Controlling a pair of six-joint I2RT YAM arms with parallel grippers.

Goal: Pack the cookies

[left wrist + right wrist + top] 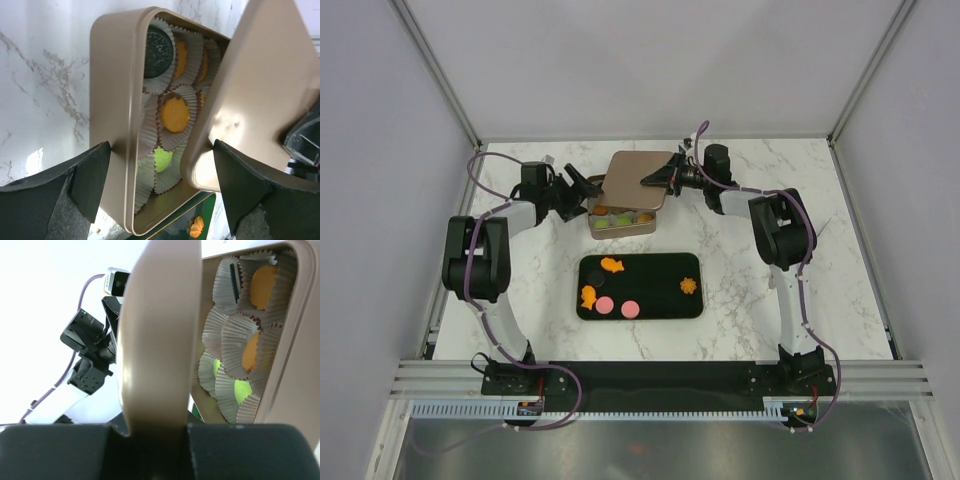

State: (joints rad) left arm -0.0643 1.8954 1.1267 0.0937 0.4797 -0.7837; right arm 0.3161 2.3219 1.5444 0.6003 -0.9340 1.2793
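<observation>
Top external view: lid [636, 177] tilted above tin [620, 230], likely being brought over to close it.
Right hand [661, 180]: clamped on lid edge.
Left hand [584, 190]: wide, straddling tin, probably steadying.
Cookies [175, 114]: some in paper cups [149, 131] inside tin, rest on tray [650, 287].

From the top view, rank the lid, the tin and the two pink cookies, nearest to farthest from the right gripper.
1. lid: clamped in the right gripper.
2. tin: just below the lid.
3. pink cookies: on the black tray, near its front edge.
</observation>
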